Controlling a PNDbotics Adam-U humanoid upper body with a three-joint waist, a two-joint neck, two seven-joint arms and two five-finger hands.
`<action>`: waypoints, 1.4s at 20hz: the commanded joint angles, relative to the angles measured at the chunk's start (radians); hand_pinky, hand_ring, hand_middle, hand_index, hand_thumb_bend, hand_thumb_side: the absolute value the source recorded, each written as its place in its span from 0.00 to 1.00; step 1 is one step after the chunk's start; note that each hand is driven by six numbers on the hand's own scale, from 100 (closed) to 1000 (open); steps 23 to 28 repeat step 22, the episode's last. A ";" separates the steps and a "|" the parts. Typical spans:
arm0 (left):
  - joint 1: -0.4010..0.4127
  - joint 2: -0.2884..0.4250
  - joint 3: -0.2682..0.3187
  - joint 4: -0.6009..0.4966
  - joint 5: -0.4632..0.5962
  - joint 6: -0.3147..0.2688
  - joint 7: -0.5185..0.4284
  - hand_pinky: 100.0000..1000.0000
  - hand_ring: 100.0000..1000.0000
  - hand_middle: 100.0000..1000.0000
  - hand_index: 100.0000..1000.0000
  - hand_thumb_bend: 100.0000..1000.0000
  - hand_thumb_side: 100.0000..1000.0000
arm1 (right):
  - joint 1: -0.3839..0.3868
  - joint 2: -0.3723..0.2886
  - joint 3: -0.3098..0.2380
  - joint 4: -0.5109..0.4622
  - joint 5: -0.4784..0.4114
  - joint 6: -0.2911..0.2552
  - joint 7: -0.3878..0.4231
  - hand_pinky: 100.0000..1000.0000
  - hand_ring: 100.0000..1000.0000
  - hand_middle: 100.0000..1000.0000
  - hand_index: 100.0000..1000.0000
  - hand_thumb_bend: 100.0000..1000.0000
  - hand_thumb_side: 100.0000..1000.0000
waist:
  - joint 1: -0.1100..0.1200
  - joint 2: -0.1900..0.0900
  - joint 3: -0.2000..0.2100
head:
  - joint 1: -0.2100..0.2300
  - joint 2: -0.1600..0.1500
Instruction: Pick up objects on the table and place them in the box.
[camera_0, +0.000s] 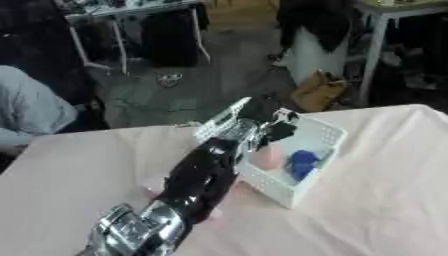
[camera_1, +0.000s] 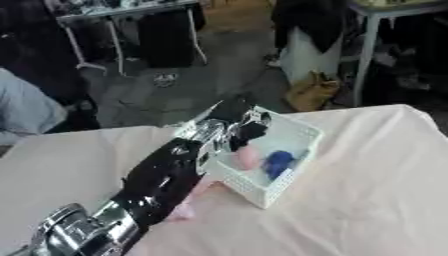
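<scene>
Left eye view inventory:
- White slatted box (camera_0: 325, 134): set askew on the pink table (camera_0: 79, 170), just right of centre.
- Pink object (camera_0: 267, 156) and blue object (camera_0: 302, 162): inside the box, side by side.
- Pink item (camera_1: 185, 209): on the table beneath the arm, partly hidden.
- Left hand (camera_0: 254, 122): over the box's near-left rim; its fingers are apart.

box (camera_0: 317, 145) on table (camera_0: 385, 200), right of centre | two objects (camera_0: 284, 159) inside box | left hand (camera_0: 249, 122) over box's left rim
</scene>
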 joint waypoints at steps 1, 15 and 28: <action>-0.029 0.021 0.011 -0.014 -0.008 -0.004 0.002 1.00 1.00 1.00 1.00 0.08 1.00 | -0.015 -0.007 0.004 -0.015 -0.008 0.000 0.004 0.80 0.88 0.72 0.69 0.00 0.61 | 0.007 -0.006 0.002 | 0.002 0.008; -0.052 0.130 -0.019 -0.215 0.073 -0.018 0.046 0.85 1.00 1.00 1.00 0.03 1.00 | -0.002 -0.021 0.001 -0.015 -0.006 0.003 0.004 0.80 0.88 0.72 0.69 0.00 0.61 | 0.015 -0.019 0.019 | 0.009 0.048; 0.044 0.347 -0.032 -0.757 0.396 0.058 0.228 0.52 0.77 0.91 1.00 0.00 1.00 | 0.027 -0.052 -0.010 -0.015 0.008 -0.002 -0.012 0.81 0.88 0.72 0.69 0.00 0.62 | 0.017 -0.038 0.059 | 0.058 0.090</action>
